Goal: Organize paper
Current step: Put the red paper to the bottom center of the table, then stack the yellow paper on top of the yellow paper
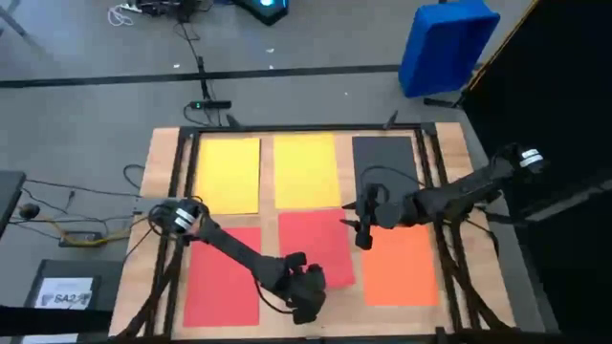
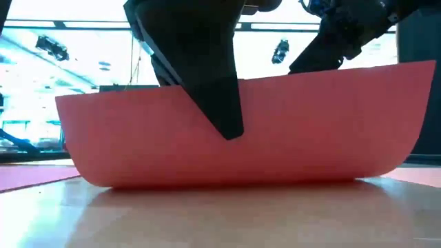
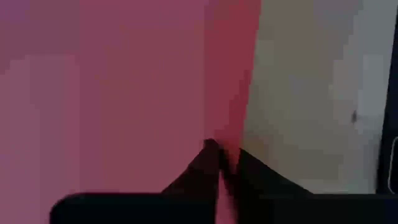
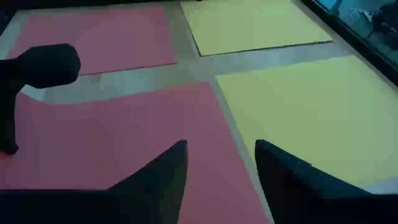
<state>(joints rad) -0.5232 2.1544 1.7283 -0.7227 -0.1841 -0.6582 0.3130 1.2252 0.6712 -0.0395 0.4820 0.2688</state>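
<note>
The left gripper (image 1: 308, 304), its jaws pinching the near edge of the thin, limp middle red paper sheet (image 1: 320, 244), is curling it off the wooden table (image 1: 163, 158), while the right gripper (image 1: 362, 232) is hovering beside it, jaws apart.

Spread on the counter (image 1: 158, 153) in two rows of three: six sheets of paper (image 1: 228, 174), side by side with narrow gaps between. Near row's middle sheet (image 1: 320, 239) raised off the counter along its near edge, pinched there in the jaws of the left gripper (image 1: 311, 287). Above that sheet's far right corner, the right gripper (image 1: 363, 234), jaws apart, touching nothing. On the floor beyond the counter's far right corner, a bin (image 1: 445, 43). On the floor left of the near left corner, a labelled box (image 1: 67, 291).
</note>
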